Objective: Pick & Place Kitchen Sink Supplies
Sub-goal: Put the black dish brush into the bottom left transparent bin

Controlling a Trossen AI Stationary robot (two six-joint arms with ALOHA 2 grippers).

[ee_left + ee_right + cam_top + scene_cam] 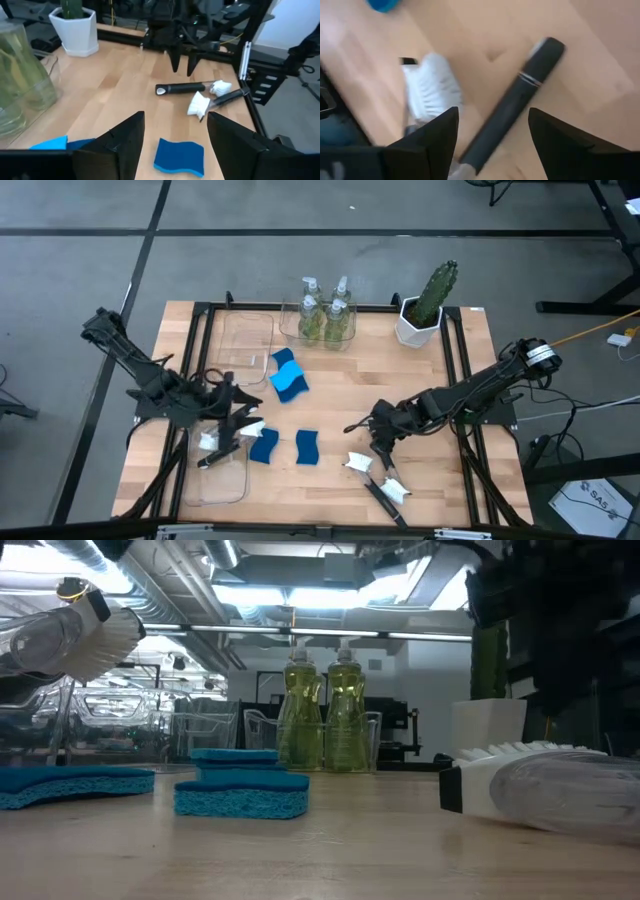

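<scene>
We find almost nothing legible here. The only lettering sits on a white box (592, 505) on the floor off the table's corner, beyond the right gripper (381, 442) on its arm's side; we make out what looks like "SAS", though the rest is too small to read. We see no readable label on the soap bottles (322, 710), and no print on the sponges or brushes.
</scene>
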